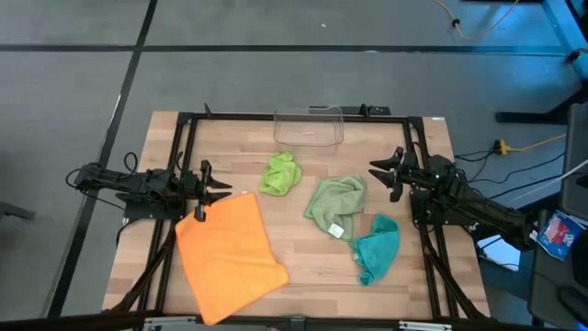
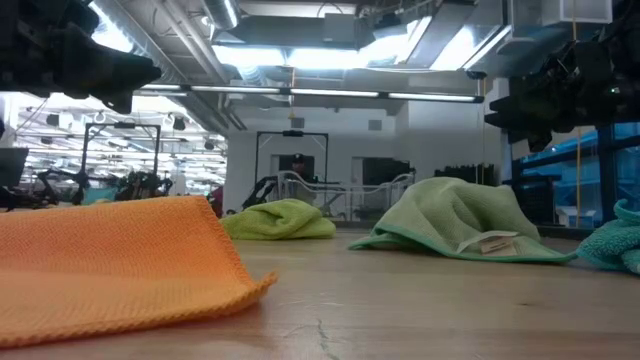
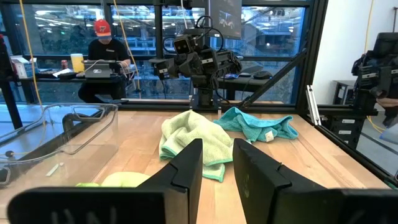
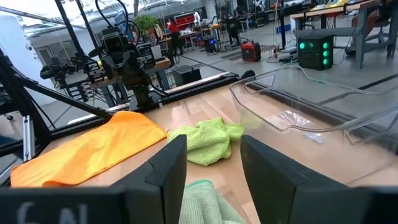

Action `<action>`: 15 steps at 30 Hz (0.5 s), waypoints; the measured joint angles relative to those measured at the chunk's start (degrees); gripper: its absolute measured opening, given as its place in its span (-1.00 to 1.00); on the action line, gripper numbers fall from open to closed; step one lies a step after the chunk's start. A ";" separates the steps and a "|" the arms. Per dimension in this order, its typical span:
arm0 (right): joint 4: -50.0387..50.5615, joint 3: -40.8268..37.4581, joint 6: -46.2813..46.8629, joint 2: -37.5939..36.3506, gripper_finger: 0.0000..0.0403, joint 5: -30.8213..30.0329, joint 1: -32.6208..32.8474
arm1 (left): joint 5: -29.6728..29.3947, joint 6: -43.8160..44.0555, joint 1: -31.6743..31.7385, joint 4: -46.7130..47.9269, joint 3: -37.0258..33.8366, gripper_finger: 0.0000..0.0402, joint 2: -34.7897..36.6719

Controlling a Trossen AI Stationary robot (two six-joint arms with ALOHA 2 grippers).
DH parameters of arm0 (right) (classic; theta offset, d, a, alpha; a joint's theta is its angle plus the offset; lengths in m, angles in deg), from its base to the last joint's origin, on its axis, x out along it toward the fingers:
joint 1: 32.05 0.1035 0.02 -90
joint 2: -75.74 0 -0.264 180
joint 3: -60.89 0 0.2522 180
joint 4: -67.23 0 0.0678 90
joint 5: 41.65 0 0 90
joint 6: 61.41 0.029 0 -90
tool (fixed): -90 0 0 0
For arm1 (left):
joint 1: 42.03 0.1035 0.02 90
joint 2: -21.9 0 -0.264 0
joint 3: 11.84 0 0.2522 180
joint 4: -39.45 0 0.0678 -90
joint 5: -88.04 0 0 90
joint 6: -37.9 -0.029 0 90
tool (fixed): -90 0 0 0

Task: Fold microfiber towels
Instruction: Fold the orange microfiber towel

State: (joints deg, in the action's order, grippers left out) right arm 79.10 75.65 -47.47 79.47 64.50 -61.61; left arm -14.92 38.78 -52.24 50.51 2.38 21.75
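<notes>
Orange towel lies flat front-left; lime towel, sage towel (white tag showing) and teal towel sit crumpled. Left gripper and right gripper hover, jaws apart, holding nothing.

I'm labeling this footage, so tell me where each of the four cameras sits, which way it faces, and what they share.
High view: overhead, straight down on the table; both arms, left gripper, right gripper, four towels.
Low view: table height, level into the room; arms dark at the top corners.
Left wrist view: on the left arm, facing across to the right arm; own open fingers in front.
Right wrist view: on the right arm, facing the left arm; own open fingers in front.
Shared: both wrist views show the lime towel and clear bin.
</notes>
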 joint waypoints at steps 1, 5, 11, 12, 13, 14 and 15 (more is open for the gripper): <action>0.00 0.00 0.31 0.00 -0.23 0.00 0.00 | 0.01 0.01 0.01 0.00 0.01 -0.59 0.01; 0.02 0.00 0.19 0.00 -0.23 0.00 0.00 | 0.00 0.00 0.01 0.00 0.01 -0.59 0.00; 0.05 0.00 -2.09 0.00 -0.23 -0.02 0.00 | 0.00 0.01 0.01 0.00 -0.01 -0.59 -0.01; 0.06 0.00 -2.13 0.00 -0.23 -0.02 0.02 | 0.00 0.00 -0.01 0.00 -0.01 -0.59 -0.01; 0.07 0.00 -2.13 0.00 -0.23 -0.02 0.02 | 0.01 0.00 0.01 0.00 0.00 -0.59 0.00; 0.07 0.00 -2.17 0.00 -0.23 -0.03 0.00 | 0.00 0.00 0.01 0.00 -0.01 -0.59 -0.01; 0.07 0.00 -2.17 0.00 -0.23 -0.07 0.01 | 0.00 0.01 0.01 0.00 0.01 -0.59 0.00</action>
State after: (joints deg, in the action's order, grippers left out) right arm 79.16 75.65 -49.64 79.47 64.43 -61.59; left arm -14.91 38.78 -52.23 50.51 2.39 21.75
